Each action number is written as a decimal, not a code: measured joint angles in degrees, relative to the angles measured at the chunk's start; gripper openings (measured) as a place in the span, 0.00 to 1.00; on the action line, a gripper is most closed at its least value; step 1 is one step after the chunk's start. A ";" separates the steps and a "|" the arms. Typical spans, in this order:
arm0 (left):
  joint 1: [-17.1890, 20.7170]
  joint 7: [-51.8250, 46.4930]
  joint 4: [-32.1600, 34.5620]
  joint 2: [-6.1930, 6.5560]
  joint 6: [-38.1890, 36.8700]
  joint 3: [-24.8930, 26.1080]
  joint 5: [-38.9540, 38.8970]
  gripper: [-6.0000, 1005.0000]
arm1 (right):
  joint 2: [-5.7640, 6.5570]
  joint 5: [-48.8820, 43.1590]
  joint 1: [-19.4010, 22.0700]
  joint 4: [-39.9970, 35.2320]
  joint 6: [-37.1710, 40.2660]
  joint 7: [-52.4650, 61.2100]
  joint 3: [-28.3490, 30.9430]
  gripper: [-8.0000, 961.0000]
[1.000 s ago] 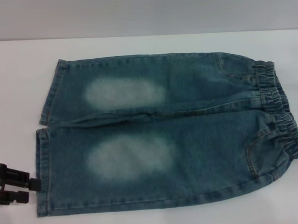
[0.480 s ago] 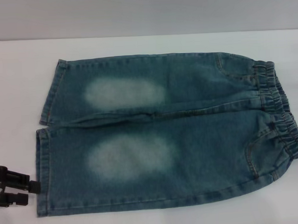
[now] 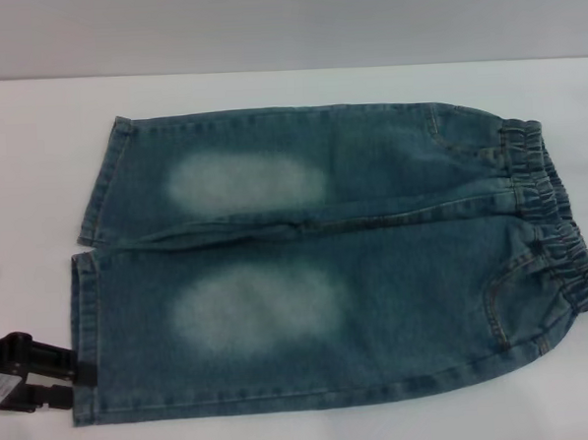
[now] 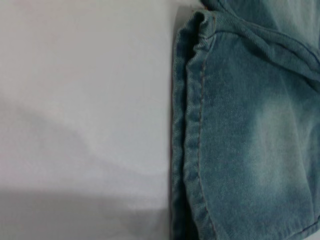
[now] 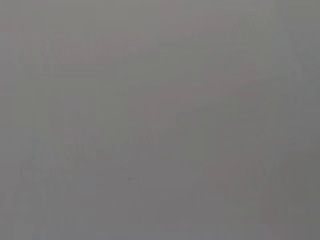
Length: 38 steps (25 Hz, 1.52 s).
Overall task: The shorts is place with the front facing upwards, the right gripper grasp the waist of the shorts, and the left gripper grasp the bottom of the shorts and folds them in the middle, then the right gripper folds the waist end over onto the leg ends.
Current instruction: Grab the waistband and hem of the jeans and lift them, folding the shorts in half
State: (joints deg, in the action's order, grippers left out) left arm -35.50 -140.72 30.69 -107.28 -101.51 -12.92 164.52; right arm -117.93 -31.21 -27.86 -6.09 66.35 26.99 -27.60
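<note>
**L end effector closing in on near leg cuff**

Nearest the robot, L end effector is sitting at the near-left bench edge, tips touching or overlapping the near cuff of the shorts; can't tell whether it's gripping or released. R end effector isn't showing anywhere.

Handling, as a guess: denim's soft but thickish w/ some body, not slippery, so it should be folding cleanly. Best holds: the doubled hem at left, the gathered waistband at right.

Shorts are lying flat, front up, mid-bench, legs pointing left. Blue-green denim, two pale faded ovals, orange stitching, curved pockets. Far leg is lying slightly askew.
</note>
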 joint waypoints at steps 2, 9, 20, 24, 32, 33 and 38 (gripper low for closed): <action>0.00 0.09 0.08 -0.17 0.07 0.00 0.03 0.48 | 0.00 0.00 0.00 0.00 0.00 0.01 0.00 0.68; -0.04 0.26 0.39 -0.55 0.28 -1.19 0.03 0.47 | 0.06 0.00 0.06 0.03 0.22 0.05 -0.09 0.68; -0.07 0.28 0.59 -0.62 0.44 -2.30 -0.12 0.47 | 0.08 0.01 0.13 0.03 0.28 0.08 -0.09 0.68; -0.03 0.53 0.60 -0.56 0.37 -2.26 -0.17 0.46 | 0.07 0.01 0.05 0.02 0.27 0.08 -0.09 0.68; 0.17 0.93 0.60 -0.73 0.51 -2.18 -0.17 0.46 | -0.04 0.01 0.00 0.02 0.10 0.08 -0.08 0.68; 0.17 0.93 0.60 -0.73 0.51 -2.18 -0.17 0.46 | -0.08 0.01 0.00 0.02 0.09 0.08 -0.09 0.68; 0.39 1.07 0.60 -0.88 0.52 -2.02 -0.17 0.46 | -0.19 0.01 0.00 0.02 0.09 0.09 -0.09 0.68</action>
State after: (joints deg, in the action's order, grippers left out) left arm -35.12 -139.64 31.29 -108.15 -100.99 -14.95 164.35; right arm -118.11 -31.19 -27.86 -6.07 66.44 27.07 -27.68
